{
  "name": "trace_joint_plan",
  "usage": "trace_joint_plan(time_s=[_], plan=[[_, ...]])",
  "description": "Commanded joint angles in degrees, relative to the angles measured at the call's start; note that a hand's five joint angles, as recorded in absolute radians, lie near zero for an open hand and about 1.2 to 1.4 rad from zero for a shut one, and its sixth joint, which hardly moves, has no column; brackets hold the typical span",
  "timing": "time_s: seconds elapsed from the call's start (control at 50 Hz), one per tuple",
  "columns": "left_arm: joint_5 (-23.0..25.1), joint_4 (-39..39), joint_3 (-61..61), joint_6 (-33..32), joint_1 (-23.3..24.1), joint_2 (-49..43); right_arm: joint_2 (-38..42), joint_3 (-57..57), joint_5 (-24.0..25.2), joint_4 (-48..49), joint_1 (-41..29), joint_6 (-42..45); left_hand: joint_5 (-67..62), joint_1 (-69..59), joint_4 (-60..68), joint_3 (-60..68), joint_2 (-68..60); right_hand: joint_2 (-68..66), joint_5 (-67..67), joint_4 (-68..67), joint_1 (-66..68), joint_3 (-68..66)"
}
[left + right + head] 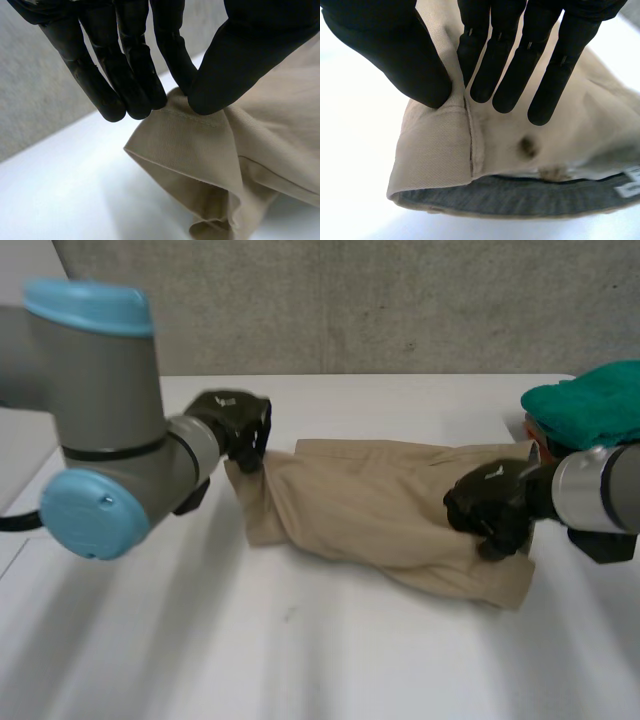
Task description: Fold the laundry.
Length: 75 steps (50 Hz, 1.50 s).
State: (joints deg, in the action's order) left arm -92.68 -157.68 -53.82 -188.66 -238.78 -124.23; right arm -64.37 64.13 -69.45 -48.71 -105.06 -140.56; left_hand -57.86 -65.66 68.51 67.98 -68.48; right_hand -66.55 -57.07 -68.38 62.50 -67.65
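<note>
A beige garment (pixel 370 510) lies stretched across the middle of the white table (pixel 300 660). My left hand (pixel 238 426) pinches its left end; in the left wrist view the thumb and fingers (pixel 150 85) clamp a stitched hem of the cloth (pixel 200 155), lifted off the table. My right hand (pixel 490 505) grips the right end. In the right wrist view the thumb (pixel 415 65) and fingers (pixel 515 75) pinch the beige cloth (pixel 440 145) by its waistband, whose grey lining (pixel 520 195) and a dark button (pixel 527 146) show.
A folded teal cloth (pixel 590 400) sits on a stack at the table's right edge, just behind my right arm (pixel 600 490). A grey wall stands behind the table. Bare white table lies in front of the garment.
</note>
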Motion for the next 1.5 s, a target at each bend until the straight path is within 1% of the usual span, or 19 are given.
trace_joint_plan(time_s=[0.02, 0.08, 0.16, 0.18, 0.2, 0.22, 0.24, 0.3, 0.34, 0.46, 0.54, 0.66, 0.74, 0.84, 1.02, 1.12, 1.36, 1.46, 1.5], plan=[[-4.26, -1.57, 7.67, -3.64, -0.11, -13.04, 7.41, 0.03, -5.42, 11.78, -1.29, -3.22, -12.14, -14.34, 11.49, 12.02, -11.52, -13.45, -12.93, -11.62, 17.5, -12.35], [-6.63, -1.05, 13.38, -3.99, -0.02, -18.23, 10.31, -0.76, -8.85, 17.49, -1.73, -6.03, -12.14, -14.34, 11.49, 12.02, -11.52, -13.45, -12.93, -11.62, 17.5, -12.35], [-6.81, -0.96, 17.96, -3.91, 0.59, -20.61, 11.9, -0.06, -10.0, 25.14, -2.25, -8.49, -12.14, -14.34, 11.49, 12.02, -11.52, -13.45, -12.93, -11.62, 17.5, -12.35], [-6.64, -1.04, 18.49, -3.91, 0.77, -20.53, 11.9, 0.29, -10.09, 26.37, -2.26, -9.02, -4.99, -7.19, 4.35, 4.87, -4.37, -13.45, -12.93, -11.62, 17.5, -12.35], [-6.55, -1.05, 18.75, -3.91, 0.94, -20.44, 11.81, 0.73, -10.09, 27.6, -2.34, -9.37, 3.57, 1.37, -4.21, -3.69, 4.19, -5.77, -5.25, -3.93, 9.81, -4.66], [-6.46, -1.22, 18.93, -3.73, 1.29, -19.57, 11.46, 1.69, -10.26, 29.53, -2.43, -10.07, 21.64, 19.44, -22.28, -21.76, 22.26, 21.45, 21.97, 23.29, -17.41, 22.56], [-6.55, -1.31, 18.84, -3.64, 1.47, -18.86, 11.03, 2.22, -10.44, 30.24, -2.43, -10.34, 30.31, 28.11, -30.96, -30.44, 30.93, 33.38, 33.9, 35.22, -29.34, 34.49], [-7.77, -1.75, 17.19, -3.03, 1.56, -15.27, 7.62, 4.85, -10.97, 30.78, -2.69, -11.92, 50.02, 47.83, -50.67, -50.15, 50.65, 53.12, 53.64, 54.95, -49.07, 54.22], [-8.48, -1.92, 15.34, -2.76, 1.47, -12.81, 5.06, 6.53, -10.97, 30.52, -2.78, -12.8, 52.09, 49.89, -52.74, -52.21, 52.71, 56.37, 56.88, 58.2, -52.32, 57.47], [-9.01, -2.89, 2.87, -3.29, 1.12, -1.12, -7.16, 13.12, -11.32, 27.62, -2.52, -12.37, 52.44, 50.24, -53.08, -52.56, 53.06, 56.55, 57.07, 58.38, -52.5, 57.65], [-8.83, -2.89, -7.33, -4.34, 1.73, 4.42, -14.1, 18.56, -12.29, 22.88, -2.08, -10.44, 47.73, 45.54, -48.38, -47.86, 48.36, 53.86, 54.38, 55.69, -49.82, 54.97], [-8.92, -4.38, -19.11, -4.79, 3.93, 6.72, -20.79, 28.58, -12.55, 19.35, -2.69, -6.04, 39.49, 37.29, -40.14, -39.62, 40.11, 47.14, 47.66, 48.98, -43.1, 48.25], [-9.1, -7.19, -21.76, -5.22, 4.72, 5.14, -23.43, 35.18, -12.46, 21.98, -4.01, -2.53, 34.27, 32.07, -34.91, -34.39, 34.89, 43.94, 44.46, 45.77, -39.9, 45.05], [-8.75, -9.74, -19.84, -5.49, 4.37, 0.23, -24.13, 41.94, -12.55, 28.65, -6.03, -0.33, 36.11, 33.91, -36.75, -36.23, 36.73, 38.07, 38.59, 39.91, -34.03, 39.18], [-8.83, -10.1, -12.71, -6.89, 4.29, -6.11, -24.58, 46.43, -12.9, 33.86, -10.43, -3.31, 40.66, 38.46, -41.3, -40.78, 41.28, 35.85, 36.37, 37.68, -31.81, 36.96], [-8.66, -10.27, -10.08, -10.14, 4.02, -8.48, -21.85, 47.93, -14.13, 35.87, -11.04, -6.38, 40.83, 38.63, -41.47, -40.95, 41.45, 37.03, 37.55, 38.87, -32.99, 38.14], [-6.29, -10.19, -3.22, -14.8, 3.93, -13.93, -15.0, 50.04, -15.19, 50.81, -9.38, -9.11, 39.82, 37.62, -40.47, -39.94, 40.44, 37.03, 37.55, 38.87, -32.99, 38.14], [-6.2, -9.05, -0.32, -15.59, 3.93, -16.22, -12.8, 49.86, -15.45, 54.24, -8.67, -9.03, 35.8, 33.6, -36.44, -35.92, 36.42, 35.86, 36.38, 37.69, -31.82, 36.97], [-6.2, -8.34, 0.91, -15.77, 4.02, -17.01, -12.36, 49.78, -15.8, 55.82, -8.32, -9.11, 24.4, 22.2, -25.04, -24.52, 25.02, 26.81, 27.33, 28.65, -22.77, 27.92]])
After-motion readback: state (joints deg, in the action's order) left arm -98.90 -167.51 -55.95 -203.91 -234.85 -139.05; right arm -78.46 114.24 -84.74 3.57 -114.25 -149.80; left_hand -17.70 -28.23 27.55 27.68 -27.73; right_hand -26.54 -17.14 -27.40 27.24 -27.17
